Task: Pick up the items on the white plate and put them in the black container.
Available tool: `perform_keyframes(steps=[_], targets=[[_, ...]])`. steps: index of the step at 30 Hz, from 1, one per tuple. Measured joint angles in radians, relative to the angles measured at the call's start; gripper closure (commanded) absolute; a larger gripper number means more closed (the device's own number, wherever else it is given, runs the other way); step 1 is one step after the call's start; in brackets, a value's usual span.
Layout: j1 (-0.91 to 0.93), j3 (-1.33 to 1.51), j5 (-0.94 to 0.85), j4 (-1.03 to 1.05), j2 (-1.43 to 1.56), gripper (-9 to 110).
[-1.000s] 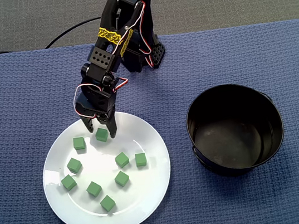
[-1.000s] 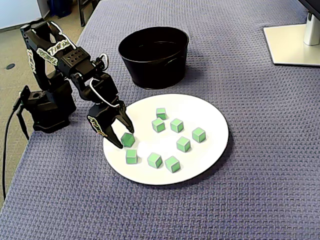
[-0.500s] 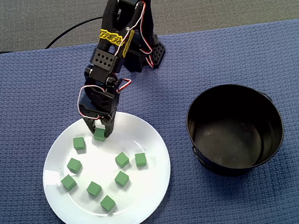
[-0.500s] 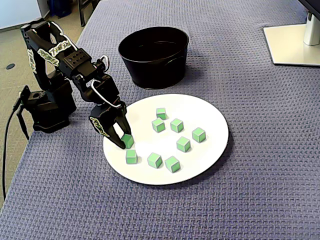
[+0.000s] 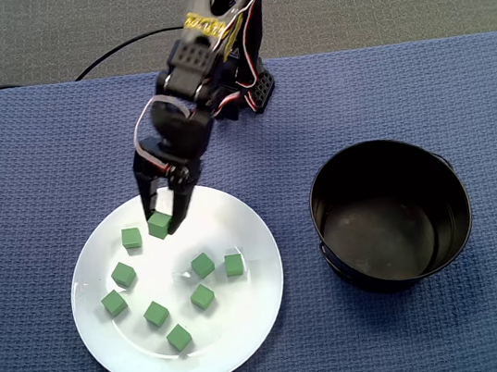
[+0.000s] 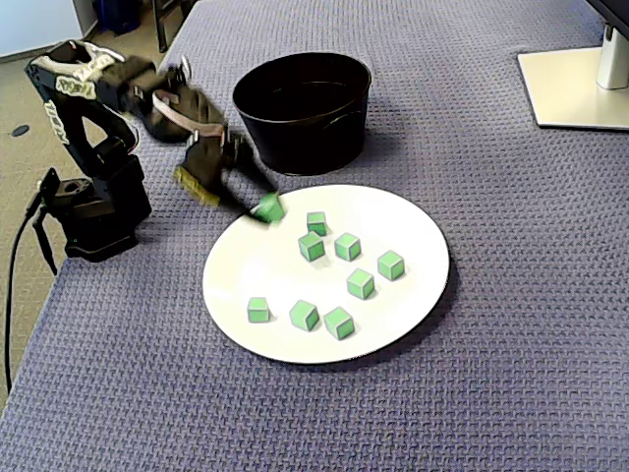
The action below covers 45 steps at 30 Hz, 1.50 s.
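Green cube (image 5: 159, 225), clamped between our fingers (image 5: 178, 199), hangs just above the white plate (image 5: 240, 318) (eight more lie there), raised so we can carry it across to the black container (image 5: 391, 230).

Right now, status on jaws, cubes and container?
Jaws shut on one green cube, above white plate. Eight cubes on plate. Black container empty, nothing blocking.

The arm (image 5: 183, 111) was black plastic all over — blocky segments set on a squat base (image 6: 93, 211). A yellow band (image 5: 205, 21) with dark lettering wrapped one upper link, thin red-and-white wires (image 5: 139, 135) looped loose beside the wrist, and a black cable (image 5: 116, 49) trailed off behind.
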Motion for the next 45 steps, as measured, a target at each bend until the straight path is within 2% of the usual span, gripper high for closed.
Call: perform_keyframes(steps=[7,13,19,23,30,31,33,35,40,45], targets=[[-0.282,-0.423,0.416,0.293,0.084,102],[-0.664,-0.813,0.566,0.577,-0.018,102],[-0.887,-0.867,0.644,0.673,-0.238,102],[-0.953,-0.785,0.699,0.663,-0.396,102],[-0.994,-0.634,0.761,0.528,-0.565,102],[-1.000,-0.626,0.764,0.520,-0.581,98],[-1.014,-0.623,0.764,0.515,-0.595,83],[-1.031,-0.621,0.758,0.515,-0.598,77],[-1.031,-0.644,0.753,0.586,-0.600,73],[-0.971,-0.807,0.747,0.739,-0.532,74]])
